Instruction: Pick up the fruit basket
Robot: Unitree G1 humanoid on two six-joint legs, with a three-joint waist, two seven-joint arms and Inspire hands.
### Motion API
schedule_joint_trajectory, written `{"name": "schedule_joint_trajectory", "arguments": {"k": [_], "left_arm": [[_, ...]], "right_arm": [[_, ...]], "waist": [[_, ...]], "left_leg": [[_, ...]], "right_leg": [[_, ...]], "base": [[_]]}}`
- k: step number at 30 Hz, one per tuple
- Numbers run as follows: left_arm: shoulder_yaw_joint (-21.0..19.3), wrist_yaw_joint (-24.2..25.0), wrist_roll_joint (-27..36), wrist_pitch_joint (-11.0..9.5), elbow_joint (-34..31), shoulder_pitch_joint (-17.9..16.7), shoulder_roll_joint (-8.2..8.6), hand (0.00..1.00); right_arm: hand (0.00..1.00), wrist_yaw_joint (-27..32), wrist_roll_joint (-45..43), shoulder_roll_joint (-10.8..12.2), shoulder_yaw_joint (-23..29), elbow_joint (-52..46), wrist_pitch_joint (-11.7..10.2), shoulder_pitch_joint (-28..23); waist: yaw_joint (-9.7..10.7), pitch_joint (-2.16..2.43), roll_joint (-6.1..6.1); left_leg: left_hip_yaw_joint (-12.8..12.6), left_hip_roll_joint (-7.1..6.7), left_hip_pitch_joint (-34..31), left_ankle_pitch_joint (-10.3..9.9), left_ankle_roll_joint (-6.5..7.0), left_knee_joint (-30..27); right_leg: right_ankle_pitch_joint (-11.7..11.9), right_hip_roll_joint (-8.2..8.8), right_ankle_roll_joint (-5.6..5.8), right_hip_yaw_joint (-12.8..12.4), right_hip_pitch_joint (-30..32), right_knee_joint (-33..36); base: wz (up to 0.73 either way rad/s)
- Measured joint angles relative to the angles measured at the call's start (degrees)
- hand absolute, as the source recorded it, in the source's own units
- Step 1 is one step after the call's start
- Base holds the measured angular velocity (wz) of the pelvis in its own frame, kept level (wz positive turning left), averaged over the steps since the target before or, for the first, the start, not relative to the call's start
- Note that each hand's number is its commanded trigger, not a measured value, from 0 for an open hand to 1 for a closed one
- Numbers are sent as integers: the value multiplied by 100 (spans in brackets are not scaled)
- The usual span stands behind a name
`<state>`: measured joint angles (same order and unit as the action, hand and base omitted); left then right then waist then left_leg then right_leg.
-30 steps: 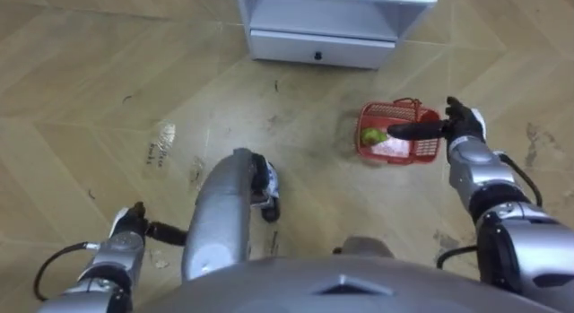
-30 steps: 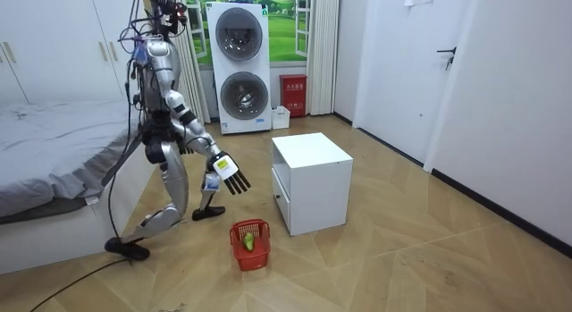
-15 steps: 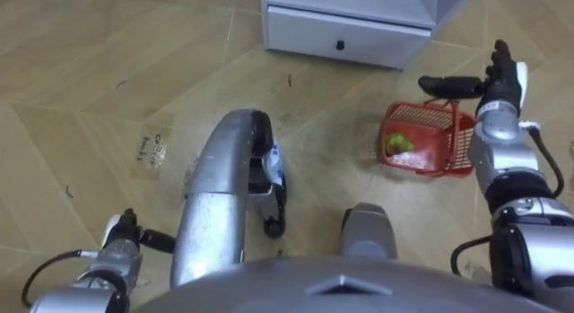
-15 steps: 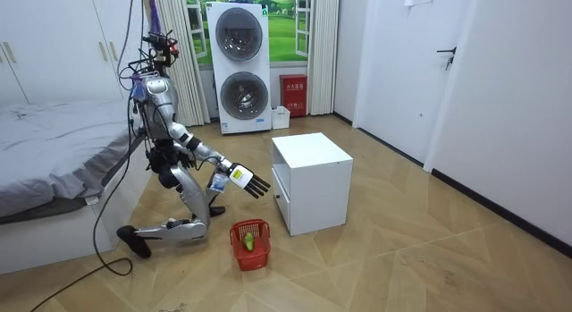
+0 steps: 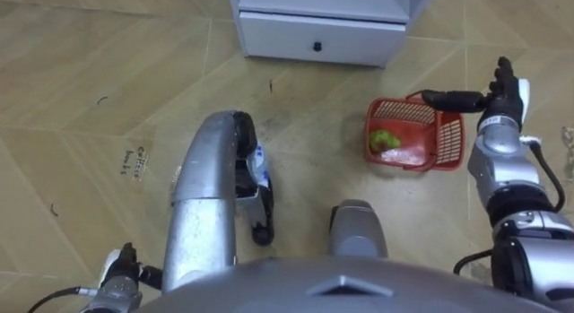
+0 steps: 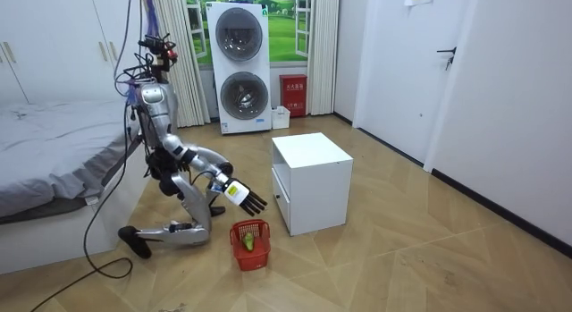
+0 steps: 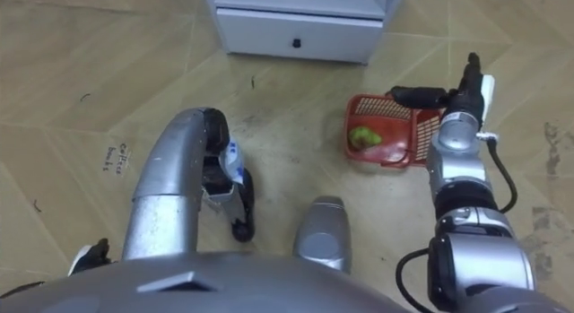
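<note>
So, step in hand: the reach, by my reading; the lift is not yet begun.
Stance: the robot kneels on one knee on the wooden floor, facing the white cabinet (image 6: 308, 182), with the bed behind it in the room view.
Fruit basket (image 5: 448, 144): red, standing upright on the floor just in front of the cabinet and to the robot's right, with a green fruit (image 5: 386, 140) lying inside.
Right hand (image 5: 499, 91): spread, fingers straight and thumb stretched sideways, so that in the eye views the thumb crosses the basket's far rim. The room view shows the hand above the basket and apart from it, holding nothing.
Left hand (image 5: 119, 265): low at the robot's left side, well apart from the basket; I cannot tell how its fingers are set.
Handle: a thin red loop seems to lie at the far rim under the thumb; it is too small to be sure.
Next move calls for: lowering the right hand to the rim or handle, then curling fingers and thumb round it before any lift.
Risk: the light basket could tip or slide if pushed, and the fruit could roll out.
</note>
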<state>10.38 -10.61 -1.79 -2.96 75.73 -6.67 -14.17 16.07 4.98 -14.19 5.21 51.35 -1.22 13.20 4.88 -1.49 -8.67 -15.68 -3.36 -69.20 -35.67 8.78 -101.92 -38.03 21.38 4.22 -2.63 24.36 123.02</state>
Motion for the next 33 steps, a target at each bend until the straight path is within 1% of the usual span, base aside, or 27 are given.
{"name": "schedule_joint_trajectory", "arguments": {"k": [1, 2, 4, 5, 6, 7, 8, 10, 11, 12, 14, 16, 17, 21, 22, 23, 24, 27, 33], "left_arm": [[6, 0, 1, 0, -2, -17, 0, 0], [15, 0, 0, -1, -5, -30, 0, 0], [118, 2, 0, 0, -7, -57, -4, 0], [135, 7, 1, 0, -11, -60, -4, 0], [188, 23, 4, -1, -29, -7, 116, 0], [255, 91, 15, -40, -32, -5, 151, 0], [335, 145, 15, -40, -32, -6, 148, 0], [401, 178, 16, -35, -26, 3, 142, 0], [420, 243, 19, -40, -26, 42, 137, 0], [449, 265, 19, -41, -27, 65, 136, 0], [517, 370, 35, -78, -31, 100, 138, 0], [524, 417, 36, -80, -32, 108, 139, 0], [524, 434, 36, -80, -31, 115, 138, 0], [558, 519, 41, -78, -32, 175, 139, 0], [558, 522, 54, -77, -32, 194, 139, 0], [559, 530, 95, -77, -32, 211, 139, 0], [558, 564, 133, -77, -33, 221, 140, 0], [558, 657, 238, -64, -33, 209, 138, 0], [631, 788, 351, -63, -34, 209, 138, 0]], "right_arm": [[0, 0, -27, -20, -4, 0, 0, 0], [0, 0, -35, -31, -6, 1, 0, 0], [0, 1, -68, -72, -12, 21, -2, 0], [0, 1, -78, -80, -12, 21, -4, 1], [0, -1, -78, -181, -25, 33, -8, 65], [0, -4, -56, -206, -76, 53, -8, 125], [0, -3, -55, -222, -154, 66, -8, 126], [0, -4, -55, -239, -247, 142, -8, 127], [0, -12, -53, -275, -315, 163, -8, 127], [0, -15, -50, -299, -352, 168, -8, 128], [0, -81, -43, -350, -398, 191, -8, 170], [0, -139, -44, -375, -397, 264, -8, 226], [0, -169, -48, -392, -397, 272, -8, 232], [0, -263, -57, -510, -409, 479, 0, 373], [0, -292, -47, -552, -440, 490, 0, 373], [0, -312, -39, -589, -483, 505, 0, 373], [0, -345, -27, -630, -545, 567, 0, 374], [0, -473, -29, -640, -649, 673, 8, 373], [0, -606, -30, -645, -789, 686, 7, 378]], "waist": [[0, 0, 4], [0, 0, 6], [2, -1, 30], [2, -1, 38], [-58, -79, 178], [-54, -72, 238], [-39, -67, 257], [-32, -42, 296], [-33, -38, 302], [-41, -37, 304], [-46, -13, 346], [-45, -10, 353], [-48, -12, 362], [-104, -72, 453], [-174, -69, 473], [-214, -73, 483], [-240, -75, 519], [-315, -54, 576], [-373, -66, 563]], "left_leg": [[-3, 8, -63, 7, -67, -57], [-3, 16, -96, 4, -104, -103], [13, 65, -257, -30, -249, -344], [27, 68, -320, -42, -299, -418], [163, 152, -459, -30, -407, -499], [153, 179, -528, 23, -500, -456], [169, 174, -549, 59, -568, -420], [209, 172, -546, 82, -614, -394], [213, 169, -541, 95, -640, -370], [216, 171, -542, 99, -647, -366], [220, 169, -538, 105, -660, -357], [219, 166, -529, 105, -660, -358], [215, 169, -529, 105, -660, -357], [199, 175, -536, 104, -658, -350], [178, 196, -555, 104, -658, -347], [164, 212, -563, 104, -659, -347], [152, 228, -572, 105, -659, -347], [128, 251, -618, 108, -664, -335], [115, 239, -631, 130, -706, -279]], "right_leg": [[-30, 23, -27, -24, 45, 133], [-46, 30, -38, -38, 64, 216], [-185, 21, -82, -59, 73, 564], [-239, 15, -85, -60, 72, 666], [-245, -172, -112, -86, 188, 774], [-261, -196, -110, -163, 333, 852], [-269, -216, -121, -190, 390, 886], [-270, -257, -119, -191, 400, 892], [-271, -259, -117, -194, 415, 895], [-271, -261, -116, -197, 425, 898], [-272, -261, -114, -229, 444, 901], [-274, -257, -111, -248, 446, 900], [-274, -255, -111, -248, 452, 900], [-280, -245, -100, -266, 498, 930], [-282, -243, -96, -317, 562, 954], [-283, -246, -94, -346, 571, 967], [-286, -248, -93, -353, 583, 974], [-291, -251, -86, -391, 663, 991], [-299, -235, -68, -404, 710, 989]], "base": [[0], [0], [0], [-12], [-21], [-24], [-11], [-3], [0], [0], [-5], [-4], [0], [-1], [-9], [-9], [-6], [-1], [0]]}}
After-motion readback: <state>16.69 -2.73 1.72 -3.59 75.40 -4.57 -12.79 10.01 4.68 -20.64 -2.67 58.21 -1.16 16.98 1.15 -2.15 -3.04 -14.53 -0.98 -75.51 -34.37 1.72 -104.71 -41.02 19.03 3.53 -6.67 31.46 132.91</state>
